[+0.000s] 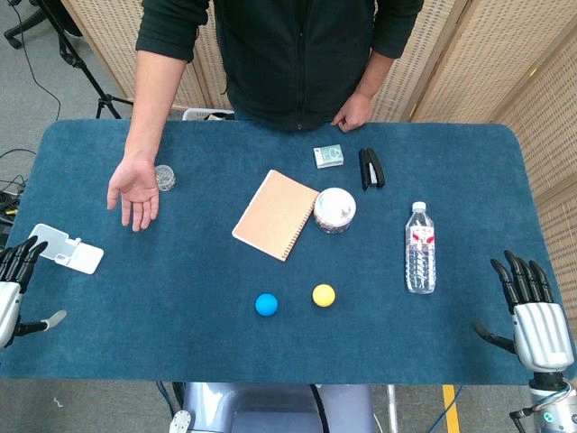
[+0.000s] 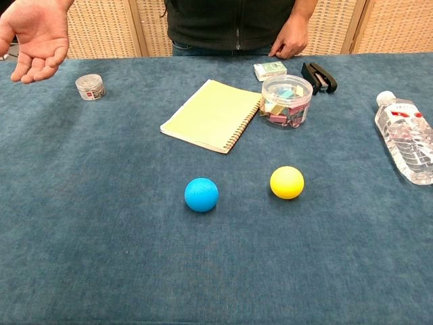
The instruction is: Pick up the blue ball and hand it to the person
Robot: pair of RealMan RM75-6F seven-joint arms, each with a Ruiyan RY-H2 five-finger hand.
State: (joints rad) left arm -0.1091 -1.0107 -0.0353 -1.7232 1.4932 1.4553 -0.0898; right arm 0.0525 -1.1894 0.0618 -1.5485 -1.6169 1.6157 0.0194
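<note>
Worktop (image 1: 180,334) covered in blue cloth is seen from both views. The blue ball (image 1: 266,305) is placed near the robot's edge, just beside a yellow ball (image 1: 324,295) and apart from it. The left hand (image 1: 16,280) and right hand (image 1: 532,311) are held at the outer edges with fingers spread and nothing grasped. The person's open palm (image 1: 133,191) is offered upward beside a small clear jar (image 1: 165,177). A spiral notebook (image 1: 276,215), a round tub (image 1: 334,210), a stapler (image 1: 370,168) and a lying water bottle (image 1: 420,248) are set farther back.
</note>
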